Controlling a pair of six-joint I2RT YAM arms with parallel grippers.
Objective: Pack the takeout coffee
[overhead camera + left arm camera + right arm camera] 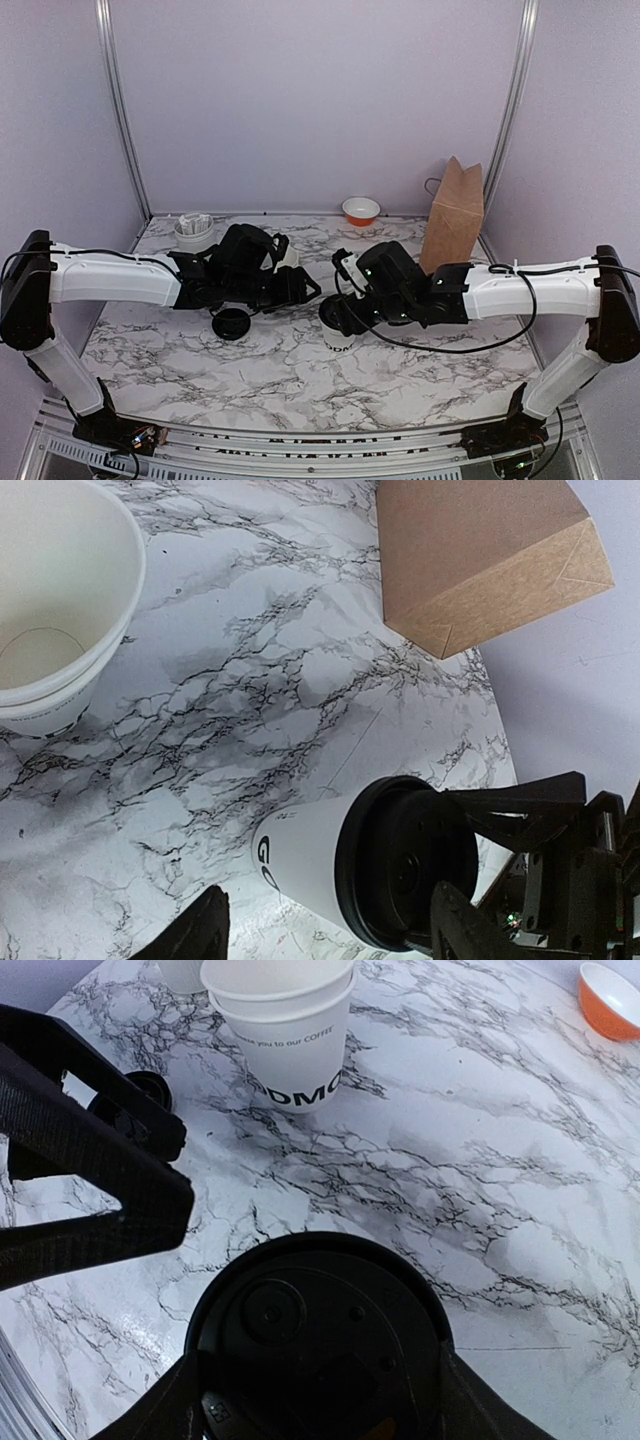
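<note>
Coffee cup (300,855) stands on worktop (420,370), black lid (320,1340) on top. Right end effector (337,315) grasps black lid by its sides. Left end effector (305,290) spread wide, released, just beside cup.

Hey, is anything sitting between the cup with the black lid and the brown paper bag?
Nothing visible does. Bare table lies between the cup and the bag. The stacked cups stand off to the left, and the orange bowl sits behind.
</note>
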